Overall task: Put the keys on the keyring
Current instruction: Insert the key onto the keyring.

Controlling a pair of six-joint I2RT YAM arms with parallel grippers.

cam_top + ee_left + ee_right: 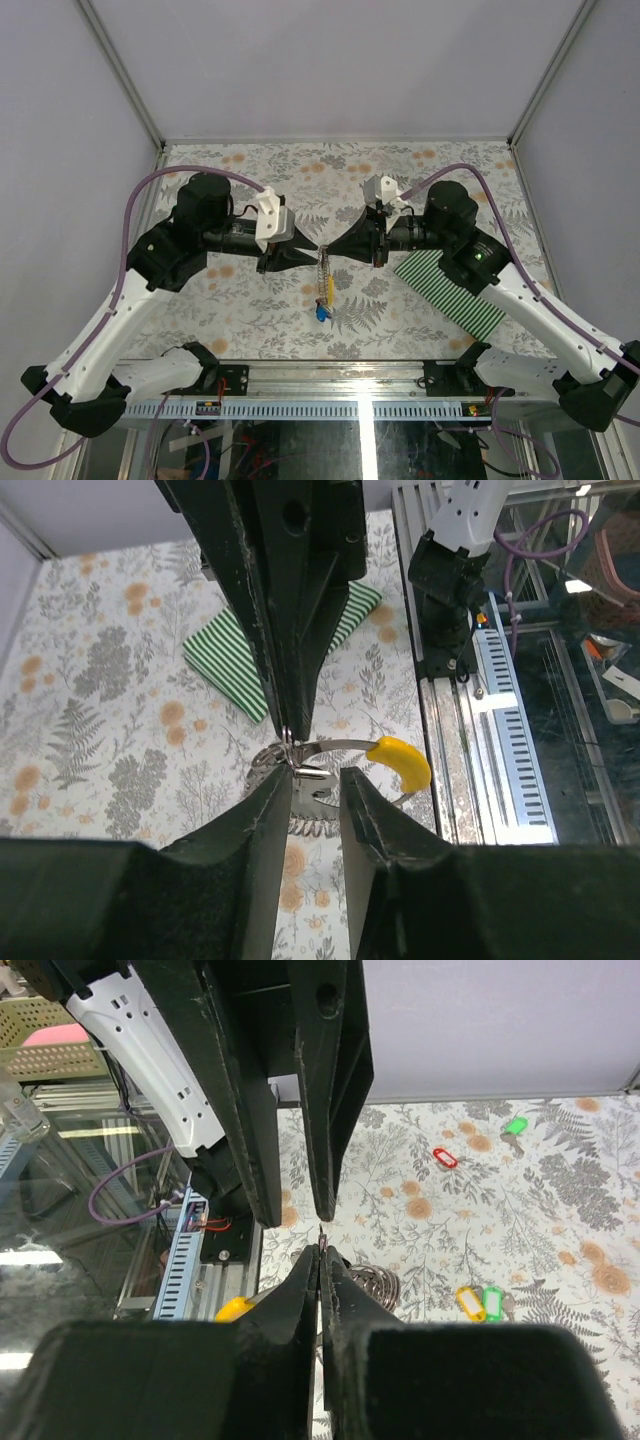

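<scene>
Keyring (323,268) — thin silvery chain-like loop at mid-table, top end pinched in the closed tips of the right gripper (321,1250), the rest trailing toward the near edge.

Keys, tiny, coloured plastic heads:
- yellow key (330,287), on the keyring, partway down.
- blue key (321,312), at its near end.
- second yellow key (468,1302) and second green key (492,1301) — loose, flat on the table, side by side, near the keyring.
- red key (445,1158), loose, further left.
- green key (516,1125), loose, beyond the red one.
</scene>
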